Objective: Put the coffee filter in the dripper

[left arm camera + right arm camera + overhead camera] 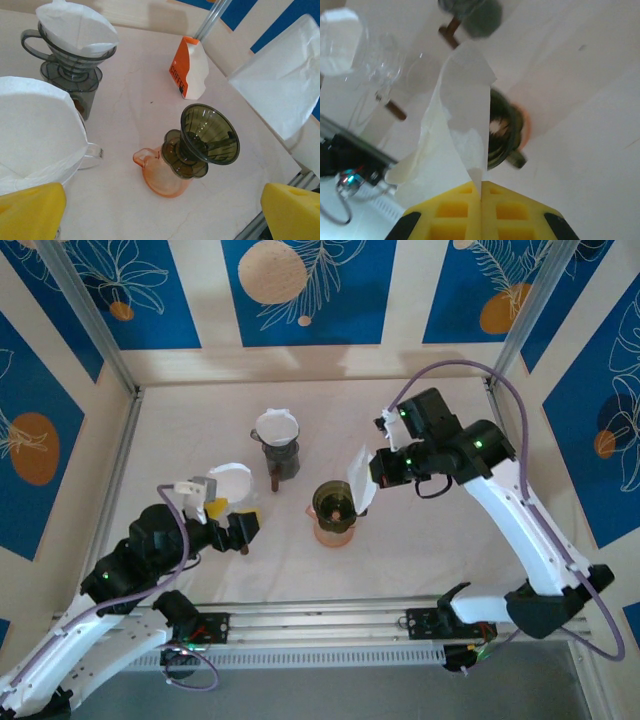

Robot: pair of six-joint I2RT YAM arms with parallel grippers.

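Three drippers, three paper filters, two pincers. Lower left of the top view: my left pincer (pixel 240 528) spread wide, empty, beside a clear dripper (pixel 92 150) with first filter (pixel 35 130) seated. Upper centre: dark dripper (pixel 65 62), second filter (pixel 75 27) seated. Centre: green dripper (pixel 334 502) on amber carafe (pixel 333 532), bare. Right of centre: my right pincer (pixel 378 470) pinching the coffee filter (pixel 360 478) at the green dripper's right edge.

There are three drippers: a grey dripper (pixel 67 62) upper left, a clear dripper (pixel 94 151) left, a green dripper (pixel 210 134) centre; three paper filters (pixel 75 27), one orange jug (pixel 162 175), one coffee packet (pixel 192 70).
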